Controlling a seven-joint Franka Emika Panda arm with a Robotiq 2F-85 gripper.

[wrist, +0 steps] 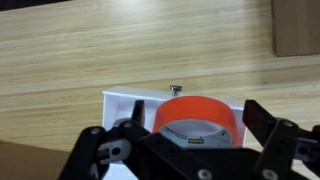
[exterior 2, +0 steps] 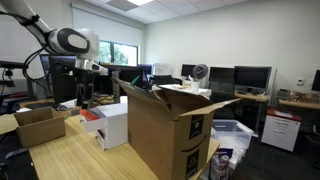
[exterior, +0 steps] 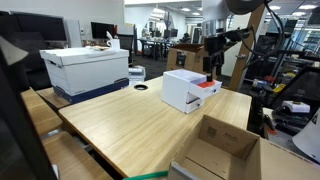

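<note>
A roll of orange tape (wrist: 196, 107) lies flat in the open top drawer of a small white drawer unit. In the wrist view my gripper (wrist: 197, 120) hangs right over the roll, open wide, one finger on each side of it and neither touching it. In both exterior views the gripper (exterior: 210, 68) (exterior 2: 83, 96) hovers just above the white drawer unit, where the tape (exterior: 205, 85) (exterior 2: 91, 115) shows as an orange-red patch in the drawer. A small metal piece (wrist: 176, 89) sits at the drawer's far edge.
The wooden table (exterior: 130, 125) also carries a large white box with a blue band around its base and an open cardboard box (exterior: 225, 150). A tall open cardboard box (exterior 2: 165, 130) stands close to one camera, a smaller one (exterior 2: 38, 125) beside the gripper. Office desks and monitors stand behind.
</note>
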